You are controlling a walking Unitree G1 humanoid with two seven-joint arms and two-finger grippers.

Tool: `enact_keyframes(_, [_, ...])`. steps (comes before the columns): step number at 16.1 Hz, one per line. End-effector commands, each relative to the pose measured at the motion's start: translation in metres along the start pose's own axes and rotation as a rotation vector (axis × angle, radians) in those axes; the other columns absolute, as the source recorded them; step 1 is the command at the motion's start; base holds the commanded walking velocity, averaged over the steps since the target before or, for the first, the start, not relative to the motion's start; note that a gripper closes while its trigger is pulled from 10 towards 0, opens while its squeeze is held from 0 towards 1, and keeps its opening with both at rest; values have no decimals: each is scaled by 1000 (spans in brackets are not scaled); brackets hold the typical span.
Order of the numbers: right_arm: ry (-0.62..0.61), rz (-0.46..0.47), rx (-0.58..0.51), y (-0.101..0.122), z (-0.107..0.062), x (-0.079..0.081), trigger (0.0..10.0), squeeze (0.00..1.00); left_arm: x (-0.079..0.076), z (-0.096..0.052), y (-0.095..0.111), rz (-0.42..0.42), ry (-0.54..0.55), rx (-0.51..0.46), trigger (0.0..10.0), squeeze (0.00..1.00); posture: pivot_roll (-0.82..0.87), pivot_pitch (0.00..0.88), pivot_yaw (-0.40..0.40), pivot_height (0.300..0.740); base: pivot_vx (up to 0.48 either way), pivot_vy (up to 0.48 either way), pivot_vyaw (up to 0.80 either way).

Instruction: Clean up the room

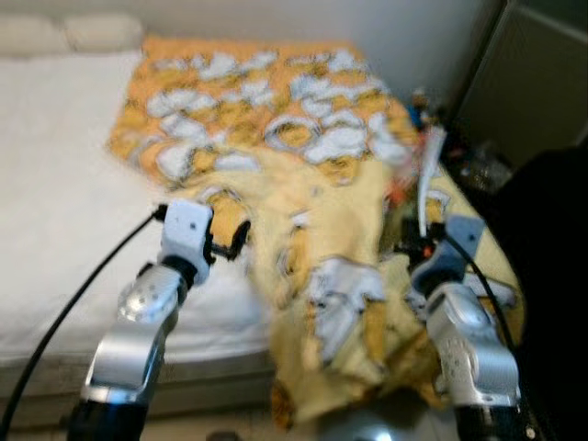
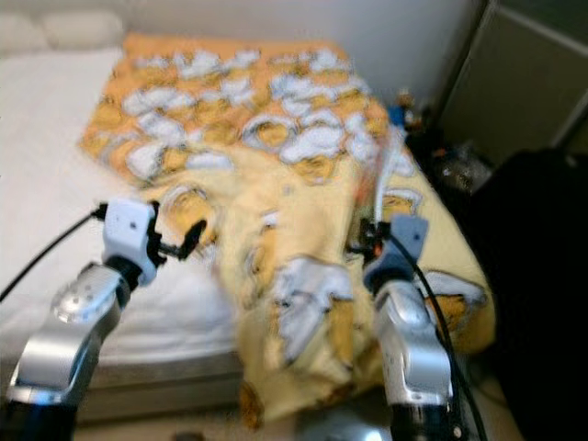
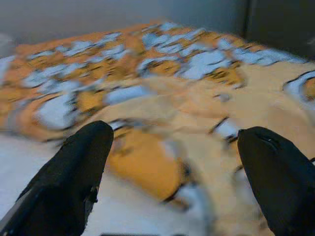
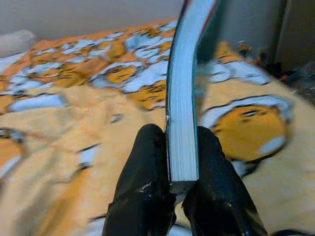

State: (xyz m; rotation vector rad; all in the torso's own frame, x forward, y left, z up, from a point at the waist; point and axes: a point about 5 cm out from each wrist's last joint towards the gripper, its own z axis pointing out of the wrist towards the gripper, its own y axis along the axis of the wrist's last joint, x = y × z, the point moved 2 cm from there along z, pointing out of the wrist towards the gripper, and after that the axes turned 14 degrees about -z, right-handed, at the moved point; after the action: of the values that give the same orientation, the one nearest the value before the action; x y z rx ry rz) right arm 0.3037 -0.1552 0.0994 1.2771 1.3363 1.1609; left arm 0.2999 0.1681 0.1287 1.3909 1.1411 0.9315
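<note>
Note that both eye views are motion-blurred: the blanket (image 1: 303, 165) pattern can still be made out, but the clutter (image 1: 427, 115) beside the bed cannot be identified. Your book (image 4: 183, 98) is cut off by the right wrist view's upper edge.

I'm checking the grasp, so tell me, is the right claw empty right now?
No, the right claw is shut on a thin book, its two black fingers pressing both covers above the patterned blanket.
</note>
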Motion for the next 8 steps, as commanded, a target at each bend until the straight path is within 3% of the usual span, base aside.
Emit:
enact_keyframes(1, [17, -7, -69, 16, 2, 5, 10000, 0, 0, 1, 3, 6, 4, -10, 10000, 0, 103, 0, -24, 740, 0, 379, 0])
enact_keyframes(3, [15, 3, -49, 14, 3, 4, 10000, 0, 0, 1, 3, 10, 4, -10, 10000, 0, 105, 0, -24, 740, 0, 381, 0])
enact_keyframes(6, [7, -3, -43, 13, 5, 2, 10000, 0, 0, 3, 4, 14, 4, -11, 10000, 0, 106, 0, -23, 740, 0, 385, -800])
enact_keyframes(8, [1, -33, -50, 14, 5, 2, 10000, 0, 0, 3, 4, 14, 4, -11, 10000, 0, 106, 0, -23, 740, 0, 396, 0])
